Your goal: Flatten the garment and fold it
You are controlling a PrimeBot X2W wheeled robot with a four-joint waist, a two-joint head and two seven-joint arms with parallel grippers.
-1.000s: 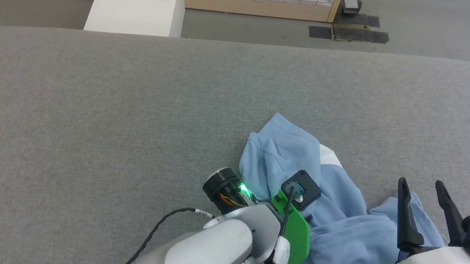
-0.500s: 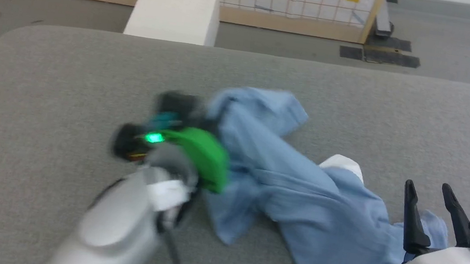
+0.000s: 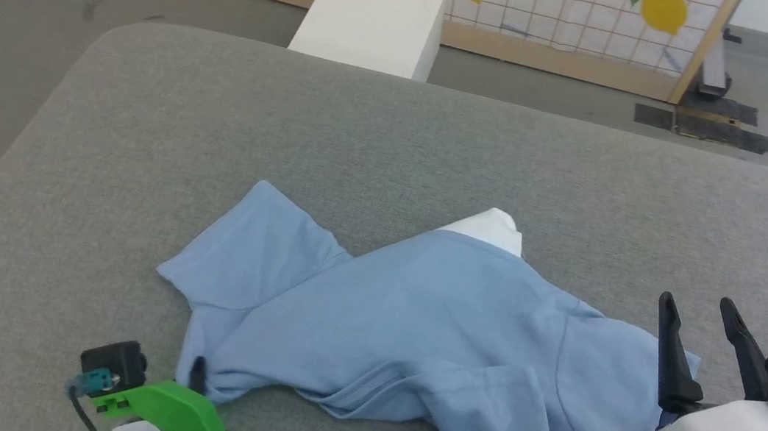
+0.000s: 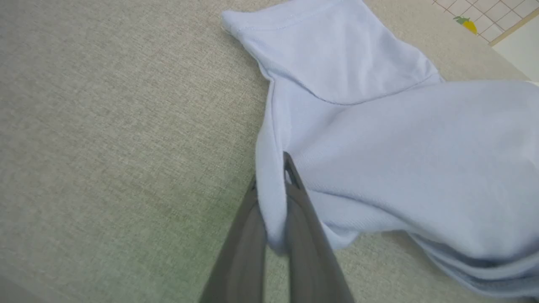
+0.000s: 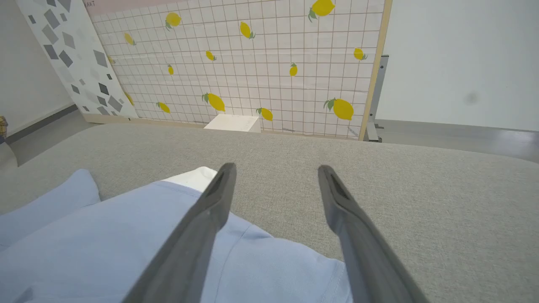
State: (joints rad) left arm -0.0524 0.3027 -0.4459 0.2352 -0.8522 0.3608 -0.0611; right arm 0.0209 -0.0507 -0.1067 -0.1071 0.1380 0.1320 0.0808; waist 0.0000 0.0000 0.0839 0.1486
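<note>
Findings: the garment (image 3: 416,309), a light blue T-shirt, is lying partly spread and creased on the grey fabric-covered surface (image 3: 291,129). The left hand (image 4: 270,170) is sitting low at the garment's near-left corner, its two dark fingers clamped together on a fold of blue cloth that is passing between them. Its green mount (image 3: 173,410) is showing just nearer than that corner. The right hand (image 3: 697,301) is hovering at the garment's right end, fingers pointing away from the robot, spread wide and gripping nothing. In the right wrist view one finger is standing over blue cloth and the other over bare surface just right of the garment. A short sleeve is lying flat at the garment's far-left end. A white fabric part (image 3: 490,227) is protruding from its far edge. A doubled ridge of cloth is running along its near edge, and a loose flap is trailing at the near right. Bare surface is extending broadly left of the garment and beyond it. A white box (image 3: 373,17) is standing on the floor (image 3: 3,9) past the garment, in front of a lemon-patterned panel (image 3: 567,10).
</note>
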